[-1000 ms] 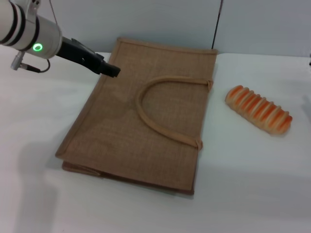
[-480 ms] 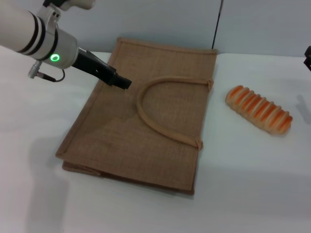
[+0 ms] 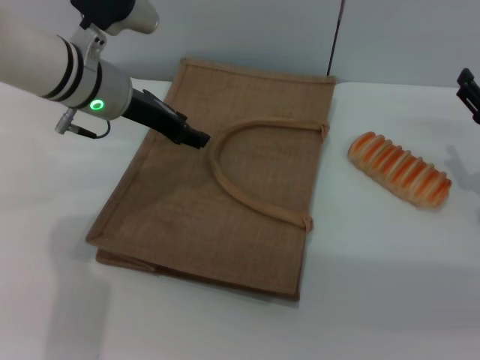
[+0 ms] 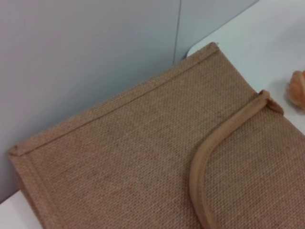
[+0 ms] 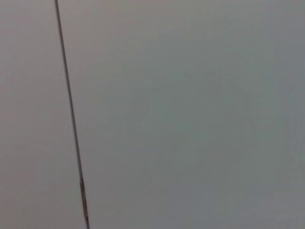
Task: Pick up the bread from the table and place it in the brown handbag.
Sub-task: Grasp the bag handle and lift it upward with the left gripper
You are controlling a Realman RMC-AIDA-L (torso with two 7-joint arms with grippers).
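Left gripper (image 3: pixel 196 139), its dark fingertips partly open and gripping nothing that can be seen, hangs over the brown handbag's far-left panel, just beside the near end of the upper looped handle (image 3: pixel 247 171). Across the white table (image 3: pixel 390 285), the largest thing in view, the brown handbag (image 3: pixel 217 210) lies flat with both woven faces pressed together and its mouth closed along the handle edge; judged from that, the jute looks stiff enough to hold a crease yet limp enough to fold under a tug, so the handle or the bound lip beside it seems the sensible place to lift and open a gap. To the handbag's right, well apart from its handle edge, the bread (image 3: pixel 399 169) rests on the table, a small ribbed loaf lying slantwise. It appears light and probably soft or hollow, with a smooth glazed look that could slip; a hold across its narrow middle, fingers set square to its long axis, would likely be steadier than pinching either rounded end, and a gentle squeeze should do. Right gripper (image 3: pixel 470 91) shows only as a dark sliver at the edge of the head view, beyond the bread on the side away from the handbag, and whether its fingers are parted cannot be told.
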